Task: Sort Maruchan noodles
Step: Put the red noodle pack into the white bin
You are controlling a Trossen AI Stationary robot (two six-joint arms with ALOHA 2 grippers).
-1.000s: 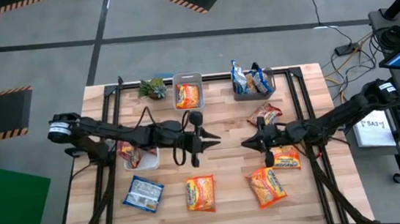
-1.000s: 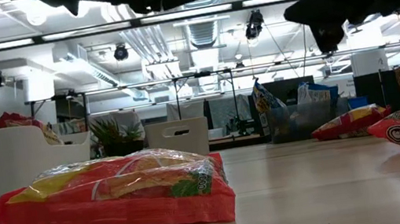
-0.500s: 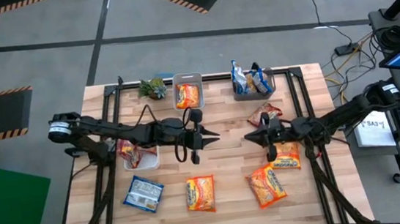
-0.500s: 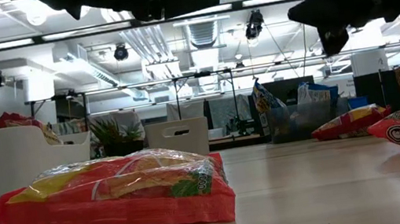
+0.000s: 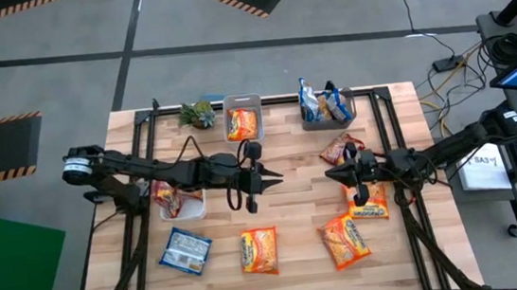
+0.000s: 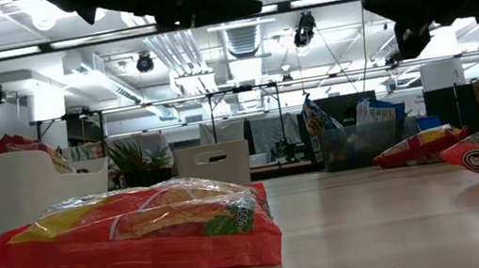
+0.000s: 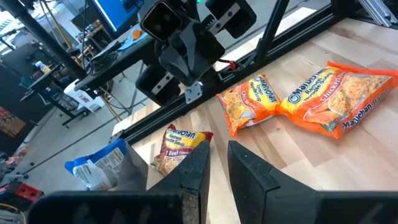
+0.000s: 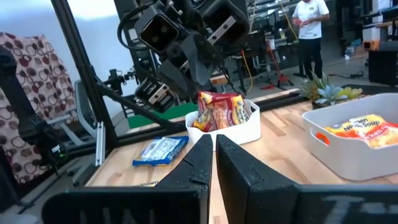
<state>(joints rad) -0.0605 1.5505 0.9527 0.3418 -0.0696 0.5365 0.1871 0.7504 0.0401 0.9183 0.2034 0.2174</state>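
Maruchan noodles lie loose on the wooden table: a blue packet [image 5: 185, 250], an orange one [image 5: 259, 251], two more orange ones [image 5: 346, 239] [image 5: 369, 203] and a red one [image 5: 342, 146]. Others sit in three bins: red ones in a white bin [image 5: 180, 202], an orange one in a white bin [image 5: 244, 120], blue ones in a grey bin [image 5: 326, 105]. My left gripper [image 5: 278, 174] hovers over mid-table, pointing right, shut to a narrow slit [image 7: 216, 152] and empty. My right gripper [image 5: 328, 173] faces it, shut [image 8: 212, 140] and empty, above the table.
A small green plant [image 5: 197, 113] stands at the far edge, left of the bins. Black frame rails [image 5: 142, 223] run along both table sides. Bare wood lies between the two grippers. A person [image 8: 311, 31] stands in the room beyond the table.
My right gripper has drawn back toward the table's right edge, staying shut and above the table. The gap between the two grippers has widened. No packet has moved.
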